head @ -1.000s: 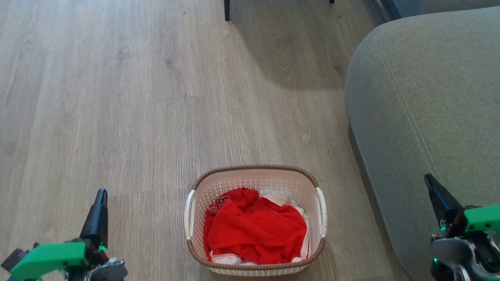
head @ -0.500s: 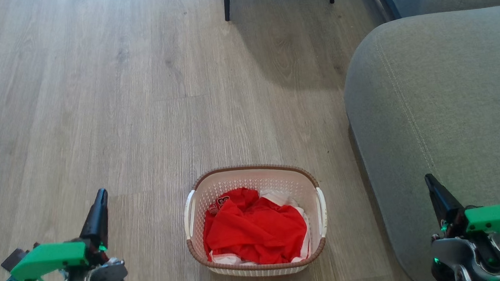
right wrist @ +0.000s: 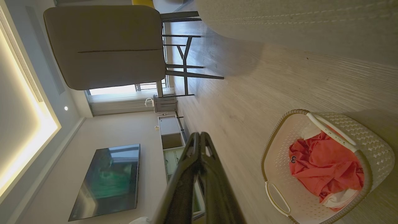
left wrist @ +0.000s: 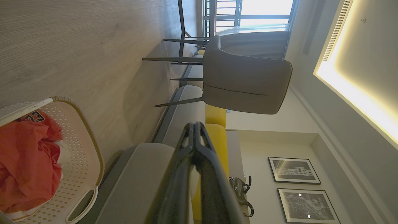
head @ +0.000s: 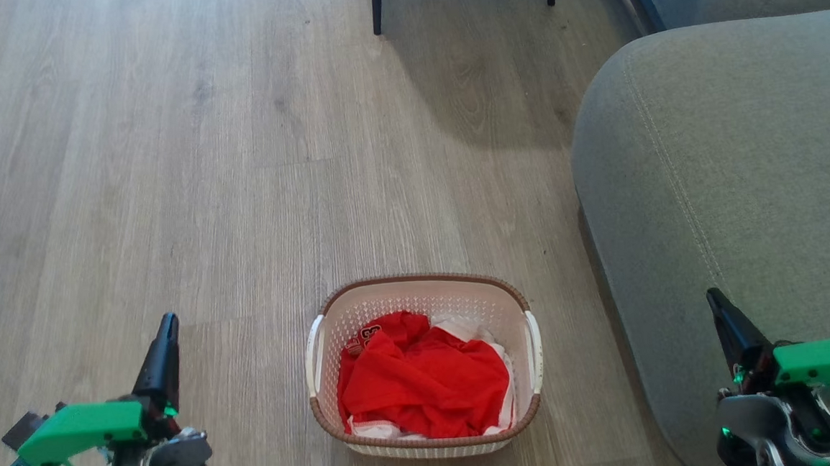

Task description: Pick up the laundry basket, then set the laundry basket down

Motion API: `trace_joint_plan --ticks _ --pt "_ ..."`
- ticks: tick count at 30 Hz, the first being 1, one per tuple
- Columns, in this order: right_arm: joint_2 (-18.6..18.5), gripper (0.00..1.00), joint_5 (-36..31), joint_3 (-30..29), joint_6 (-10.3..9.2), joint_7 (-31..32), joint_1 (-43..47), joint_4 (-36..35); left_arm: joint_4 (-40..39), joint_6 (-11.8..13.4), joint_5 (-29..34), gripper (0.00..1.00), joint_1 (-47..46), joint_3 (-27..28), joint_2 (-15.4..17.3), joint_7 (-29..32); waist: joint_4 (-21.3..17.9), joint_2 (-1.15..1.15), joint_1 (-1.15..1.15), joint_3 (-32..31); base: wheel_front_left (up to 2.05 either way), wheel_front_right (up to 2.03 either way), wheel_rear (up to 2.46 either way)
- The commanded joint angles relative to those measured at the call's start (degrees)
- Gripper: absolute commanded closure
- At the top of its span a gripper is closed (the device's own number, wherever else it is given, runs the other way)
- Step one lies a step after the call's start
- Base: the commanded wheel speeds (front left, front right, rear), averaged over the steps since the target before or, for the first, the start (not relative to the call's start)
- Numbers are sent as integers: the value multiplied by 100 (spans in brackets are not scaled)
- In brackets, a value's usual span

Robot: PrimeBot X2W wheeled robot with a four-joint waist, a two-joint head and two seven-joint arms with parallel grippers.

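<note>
The basket (head: 462,301) sat on the floor (head: 238,164) at the lower centre of the head view, well apart from both grippers. The left gripper (head: 167,321) and right gripper (head: 711,295) each had their fingers pressed together, holding nothing. Being stiff plastic, and light with only soft clothes (head: 424,384) inside, it would likely lift best by its white side handles (head: 314,354).

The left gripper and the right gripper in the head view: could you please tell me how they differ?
The left gripper hangs over wood floor, the right gripper before the grey sofa. The left gripper's fingers lean rightward toward the laundry basket; the right gripper's lean leftward toward it. Both are shut, empty and apart from it.
</note>
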Motion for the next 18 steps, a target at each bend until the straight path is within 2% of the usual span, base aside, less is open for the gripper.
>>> trace_joint_plan --ticks 1,18 --pt "-62 100 -31 88 -9 41 -280 -205 -187 -38 -23 100 -341 210 25 43 0 0 0 0 0 0 0" --pt "-47 100 -48 67 -9 58 -282 -204 -187 -38 -23 100 -341 210 25 43 0 0 0 0 0 0 0"
